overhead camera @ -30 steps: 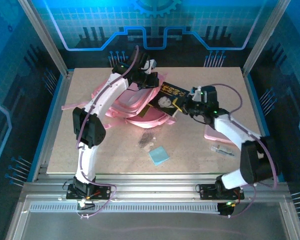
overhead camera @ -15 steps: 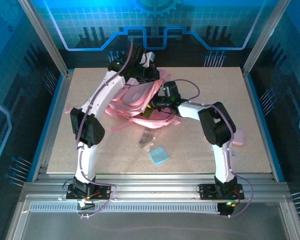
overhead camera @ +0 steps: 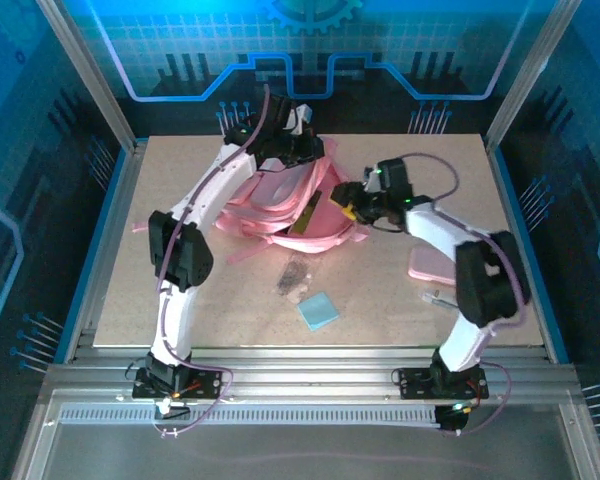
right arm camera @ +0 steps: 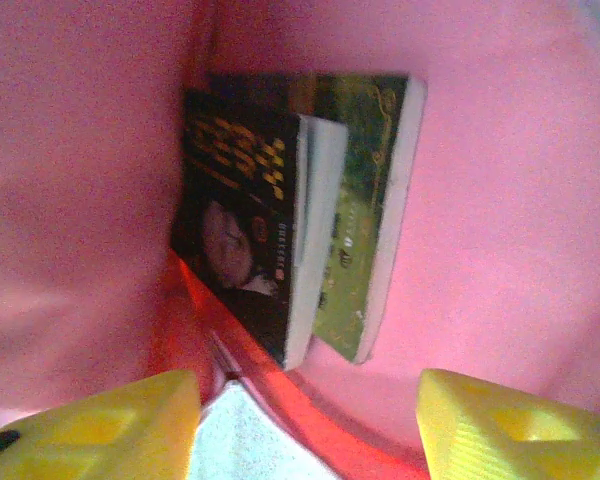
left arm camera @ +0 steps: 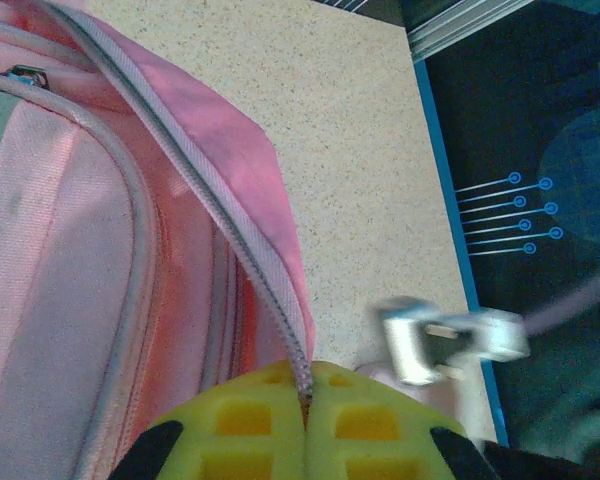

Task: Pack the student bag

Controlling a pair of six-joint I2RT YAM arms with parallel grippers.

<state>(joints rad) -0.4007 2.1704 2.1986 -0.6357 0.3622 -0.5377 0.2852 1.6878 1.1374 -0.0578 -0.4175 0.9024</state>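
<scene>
The student bag (overhead camera: 270,200) lies on the table with its mouth facing right. My left gripper (overhead camera: 298,150) is at the bag's far top edge, shut on the zipper edge (left arm camera: 280,320) of the student bag (left arm camera: 70,250); the yellow fingers (left arm camera: 230,420) pinch that strip between them. My right gripper (overhead camera: 348,200) is open just outside the mouth, nothing between its fingers (right arm camera: 110,425). Through it I see a black book (right arm camera: 242,235) and a green book (right arm camera: 365,210) standing side by side inside the pink bag (right arm camera: 520,200). The green book's edge (overhead camera: 308,215) shows from above.
A blue notepad (overhead camera: 318,310) and a small dark item (overhead camera: 295,277) lie in front of the bag. A small pink flat case (overhead camera: 435,265) and a thin pen-like thing (overhead camera: 438,298) lie at the right, beside the right arm. Pink straps (overhead camera: 140,222) trail left.
My right gripper carried the black book into the bag, let go of it, opened and drew back to the right. The left gripper kept its hold on the zipper edge.
</scene>
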